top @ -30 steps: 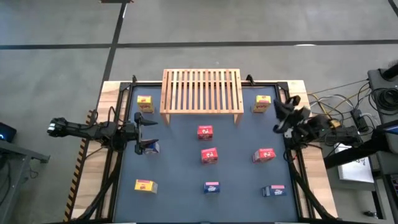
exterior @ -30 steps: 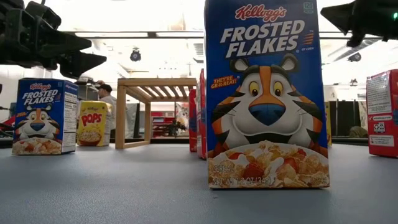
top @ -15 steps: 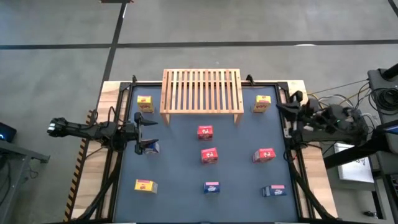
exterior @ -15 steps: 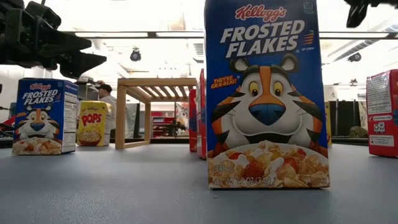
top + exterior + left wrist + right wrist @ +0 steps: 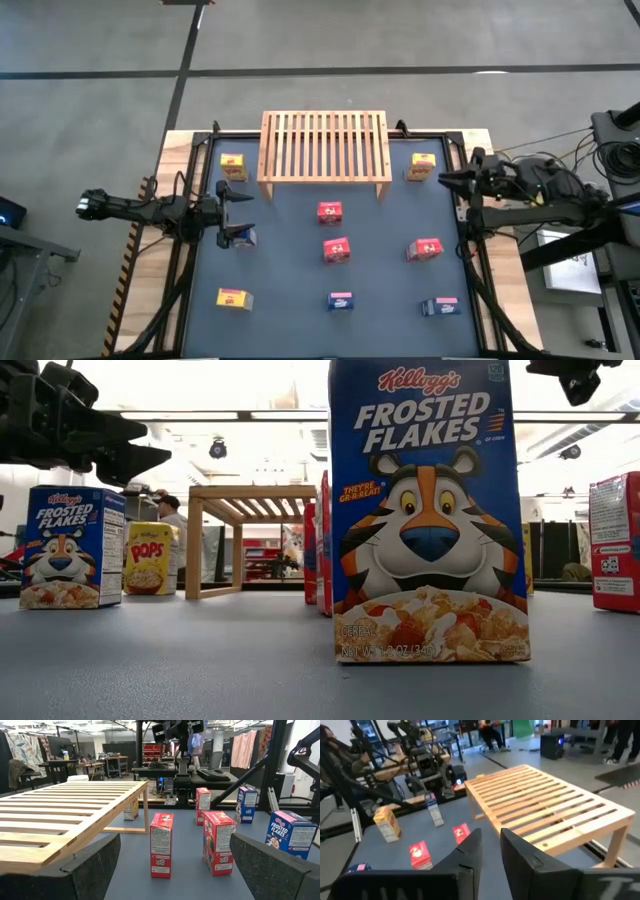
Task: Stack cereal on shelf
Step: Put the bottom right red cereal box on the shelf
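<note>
High view shows you the shelf (image 5: 324, 146) at the top centre of the dark surface (image 5: 290, 260), with nothing on its slats. Nine cereal boxes show scattered below and beside it: yellow ones at upper left (image 5: 232, 166), upper right (image 5: 422, 166) and lower left (image 5: 234, 297), reds through the middle, blues along the bottom. Your left gripper (image 5: 238, 213) sits at the left edge, spread wide and holding nothing, right over a blue box (image 5: 243, 237). Your right gripper (image 5: 449, 180) hovers at the right edge near the upper-right yellow box, its fingers (image 5: 522, 857) slightly parted around nothing.
</note>
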Robot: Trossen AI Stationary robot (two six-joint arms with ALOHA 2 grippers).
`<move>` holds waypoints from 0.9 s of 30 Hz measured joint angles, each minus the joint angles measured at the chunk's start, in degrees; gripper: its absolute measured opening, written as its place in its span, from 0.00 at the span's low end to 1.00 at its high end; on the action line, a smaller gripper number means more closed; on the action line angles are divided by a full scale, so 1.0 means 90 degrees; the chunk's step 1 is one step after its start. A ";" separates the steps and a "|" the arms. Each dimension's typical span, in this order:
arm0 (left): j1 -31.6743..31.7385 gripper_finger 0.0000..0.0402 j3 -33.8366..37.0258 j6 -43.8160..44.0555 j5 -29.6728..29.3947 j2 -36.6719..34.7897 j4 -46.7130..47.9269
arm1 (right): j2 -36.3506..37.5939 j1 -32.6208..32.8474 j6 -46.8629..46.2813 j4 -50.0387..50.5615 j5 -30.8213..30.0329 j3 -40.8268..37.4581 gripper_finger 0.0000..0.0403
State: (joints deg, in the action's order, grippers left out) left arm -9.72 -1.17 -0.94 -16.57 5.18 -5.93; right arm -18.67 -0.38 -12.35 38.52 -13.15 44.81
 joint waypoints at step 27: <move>0.0002 0.89 0.0000 0.0000 -0.0001 -0.0001 0.0000 | 0.0401 -0.0002 -0.0701 0.1137 0.0654 -0.0517 0.38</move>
State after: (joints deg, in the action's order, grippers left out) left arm -9.69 -1.17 -0.94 -16.58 5.17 -5.93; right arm -15.06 -0.40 -18.66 48.76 -7.26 40.16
